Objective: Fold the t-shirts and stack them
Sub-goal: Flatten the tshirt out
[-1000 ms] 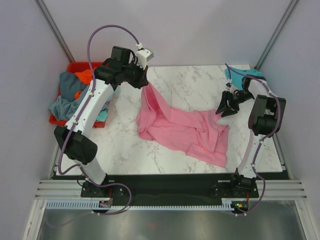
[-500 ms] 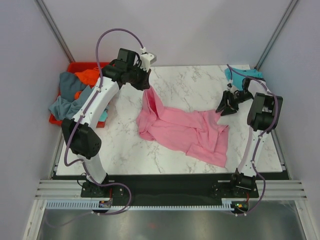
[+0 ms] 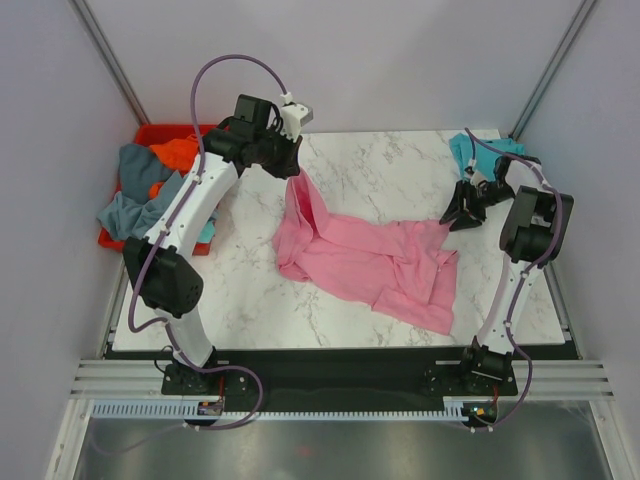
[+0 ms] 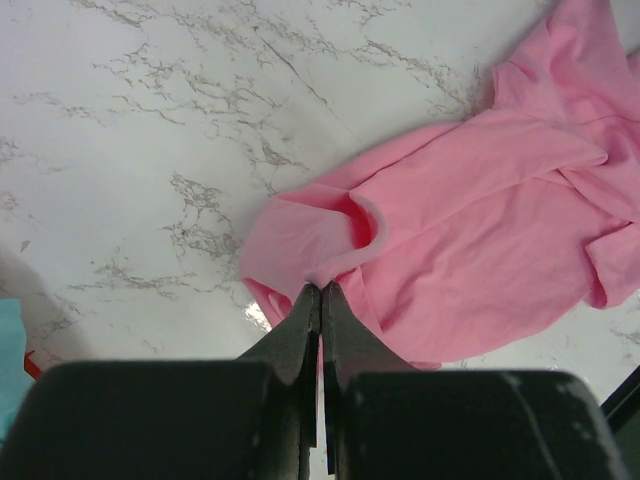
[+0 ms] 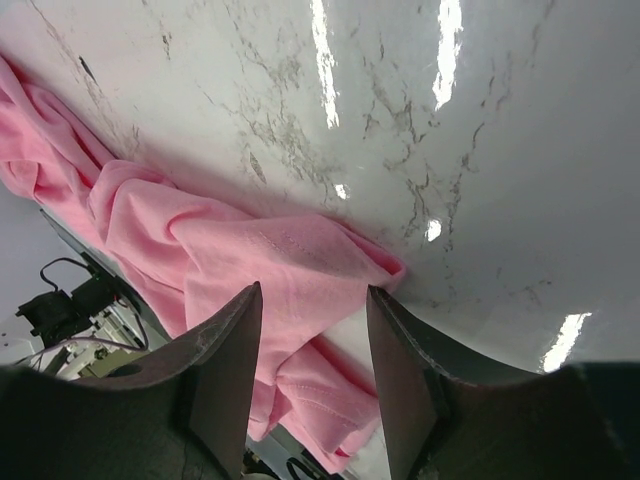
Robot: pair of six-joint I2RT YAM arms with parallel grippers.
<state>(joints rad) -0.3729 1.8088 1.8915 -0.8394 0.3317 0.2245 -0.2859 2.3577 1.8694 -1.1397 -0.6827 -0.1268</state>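
Observation:
A pink t-shirt [image 3: 370,262] lies crumpled across the middle of the marble table [image 3: 250,290]. One end of it is pulled up toward the back left. There my left gripper [image 3: 293,173] is shut on a pinch of its edge, and in the left wrist view the closed tips [image 4: 321,288] bite the pink cloth [image 4: 480,220]. My right gripper [image 3: 458,214] hovers open over the shirt's right corner. In the right wrist view the pink cloth [image 5: 230,240] shows between and below the spread jaws [image 5: 313,288], with nothing gripped. A teal t-shirt [image 3: 468,150] lies at the back right.
A red bin [image 3: 150,133] at the far left holds grey-blue [image 3: 130,190] and orange [image 3: 172,152] shirts that spill over its rim. Grey walls close in the table on both sides. A teal scrap [image 4: 8,350] shows at the left edge of the left wrist view.
The left arm came down a little, still holding the pink cloth. The right gripper shifted slightly right and toward the back, staying open.

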